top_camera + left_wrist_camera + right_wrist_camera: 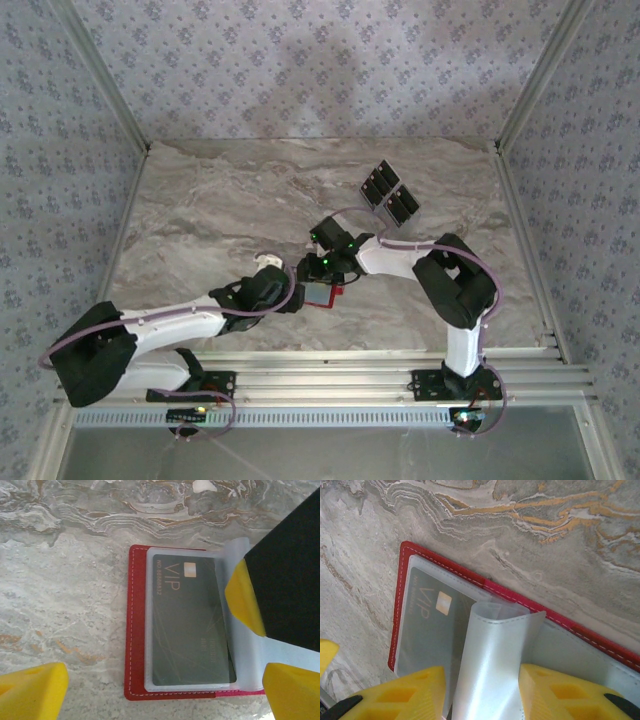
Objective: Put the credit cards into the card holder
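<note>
- The card holder [322, 294] lies open on the marbled tabletop [200, 210], near the front edge and between the two arms.
- In the left wrist view the card holder [136, 625] shows its red cover with pale stitching. A dark card marked VIP [192, 625] sits inside a clear pocket.
- The right tool [485, 692] has its yellow fingers [410, 692] set narrow on either side of a plastic sleeve [492, 650]. The sleeve is lifted and curled up from the wallet's spine.
- The right tool appears to pinch the sleeve, though the contact itself sits at the bottom edge of the picture and is hard to judge.
- From the right wrist the VIP card [427, 625] lies flat under the leftmost pocket, its gold chip facing up.
- The left tool [160, 695] hangs wide open above the holder's near edge. One yellow fingertip [30, 690] is over bare stone and the other is at the lower right; it grips nothing.
- The right tool's black body and one yellow finger [245, 602] reach in over the right side of the holder.
- The remaining credit cards [390, 192] lie in a small black cluster on the tabletop, well apart from the holder, towards the back right.
</note>
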Tool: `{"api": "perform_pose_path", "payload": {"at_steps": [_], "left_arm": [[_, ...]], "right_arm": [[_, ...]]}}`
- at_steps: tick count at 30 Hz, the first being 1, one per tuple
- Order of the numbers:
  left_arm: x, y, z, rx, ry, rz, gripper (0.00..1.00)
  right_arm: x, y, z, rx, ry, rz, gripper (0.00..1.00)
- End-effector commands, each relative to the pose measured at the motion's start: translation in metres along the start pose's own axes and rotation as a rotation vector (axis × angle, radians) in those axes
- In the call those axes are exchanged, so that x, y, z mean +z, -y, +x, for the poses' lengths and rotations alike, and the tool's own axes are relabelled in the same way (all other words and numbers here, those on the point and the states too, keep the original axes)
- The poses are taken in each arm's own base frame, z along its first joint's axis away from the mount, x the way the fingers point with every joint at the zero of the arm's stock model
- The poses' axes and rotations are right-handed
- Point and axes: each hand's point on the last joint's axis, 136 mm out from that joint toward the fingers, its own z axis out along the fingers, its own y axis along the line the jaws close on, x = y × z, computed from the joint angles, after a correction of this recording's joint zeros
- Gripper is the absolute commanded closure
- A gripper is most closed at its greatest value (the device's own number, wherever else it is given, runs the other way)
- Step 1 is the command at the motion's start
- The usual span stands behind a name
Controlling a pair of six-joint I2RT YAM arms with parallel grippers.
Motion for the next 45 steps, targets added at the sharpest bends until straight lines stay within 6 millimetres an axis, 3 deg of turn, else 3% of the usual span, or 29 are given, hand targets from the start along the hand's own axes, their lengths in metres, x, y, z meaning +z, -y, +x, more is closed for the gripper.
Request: {"api": "perform_pose_path", "payload": {"at_steps": [1, 6, 12, 18, 24, 32, 45], "left_arm": [[0.002, 0.015, -0.012, 0.015, 0.025, 0.033, 0.00], [0.012, 0.019, -0.010, 0.044, 0.019, 0.001, 0.00], [0.024, 0.004, 0.003, 0.065, -0.015, -0.119, 0.00], [0.030, -0.009, 0.019, 0.042, -0.052, -0.177, 0.00], [0.031, -0.012, 0.024, 0.029, -0.059, -0.180, 0.00], [0.033, -0.013, 0.028, 0.030, -0.070, -0.182, 0.00], [0.029, -0.004, 0.022, 0.025, -0.063, -0.137, 0.00]], "right_arm": [[0.007, 0.005, 0.006, 0.024, -0.032, 0.013, 0.55], [0.006, 0.004, 0.005, 0.027, -0.031, 0.007, 0.55], [0.003, 0.001, 0.004, 0.028, -0.027, -0.004, 0.55], [-0.016, -0.002, -0.007, 0.025, 0.020, -0.017, 0.55], [-0.034, 0.009, -0.009, 0.035, 0.061, 0.005, 0.54], [-0.020, 0.022, -0.001, 0.065, 0.045, 0.006, 0.54], [-0.004, 0.015, -0.006, 0.048, 0.053, -0.056, 0.54]]}}
